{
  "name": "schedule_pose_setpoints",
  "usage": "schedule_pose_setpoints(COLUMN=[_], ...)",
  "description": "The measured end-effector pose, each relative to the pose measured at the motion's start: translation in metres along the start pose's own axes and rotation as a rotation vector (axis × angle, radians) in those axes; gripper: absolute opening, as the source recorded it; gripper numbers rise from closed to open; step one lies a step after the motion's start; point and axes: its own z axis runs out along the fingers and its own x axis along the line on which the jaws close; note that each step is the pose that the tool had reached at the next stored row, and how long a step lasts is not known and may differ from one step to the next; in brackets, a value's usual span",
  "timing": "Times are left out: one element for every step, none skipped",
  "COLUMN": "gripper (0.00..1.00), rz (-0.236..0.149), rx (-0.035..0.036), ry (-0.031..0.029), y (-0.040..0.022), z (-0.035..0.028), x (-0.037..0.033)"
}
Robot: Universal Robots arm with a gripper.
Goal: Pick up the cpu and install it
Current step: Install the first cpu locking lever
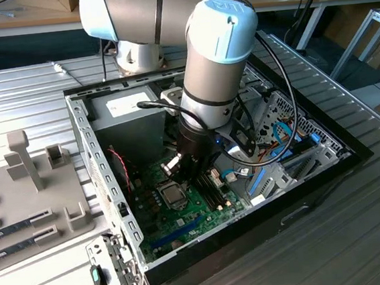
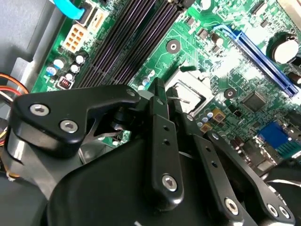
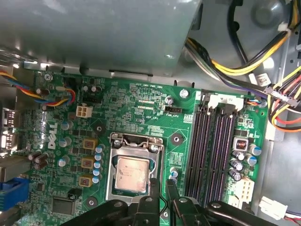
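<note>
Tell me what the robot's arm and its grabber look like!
The arm is a fat silver-grey tube with pale blue caps on its round joints. Black cables loop down beside it. The gripper is black, with thin flat fingers held together by shiny silver screws.

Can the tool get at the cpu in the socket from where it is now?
Probably yes. The cpu lies bare in the socket frame, top uncovered. The tool hangs just beside it above the motherboard, nothing between them.

cpu (image 3: pixel 132 174) dull brushed metal; tool (image 3: pixel 160 193) matt black; case rim (image 1: pixel 89 149) bare sheet metal
</note>
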Motion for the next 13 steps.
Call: schedule_pose_setpoints(gripper=[0.18,0.18,0.18,0.18,0.18,0.18,0.18,0.18,0.18,0.18,0.18,0.18,0.18], rz=[0.0,0.0,0.0,0.0,0.0,0.0,0.0,0.0,0.0,0.0,0.0,0.0,0.0], rx=[0.0001,0.0001,-0.0001,-0.0005,-0.0009,-0.0003,-0.0004,-0.0007,-0.0006,-0.0003,-0.0003,-0.0004,-0.0003], ry=[0.0,0.0001,0.0,0.0,-0.0003,-0.0003,-0.0003,-0.0004,-0.0003,-0.0002,-0.0001,-0.0002,-0.0002], y=[0.0011,0.0019,0.0025,0.0029,0.003,0.0031,0.0032,0.0034,0.0037,0.0039,0.0041,0.0043,0.0044], z=[-0.0002,-0.0004,-0.0009,-0.0022,-0.0036,-0.0065,-0.0087,-0.0094,-0.0102,-0.0112,-0.0122,-0.0139,-0.016], x=[-0.0001,-0.0002,-0.0003,-0.0003,-0.0003,-0.0002,-0.0001,-0.0001,-0.0001,-0.0001,-0.0001,0.0,0.0])
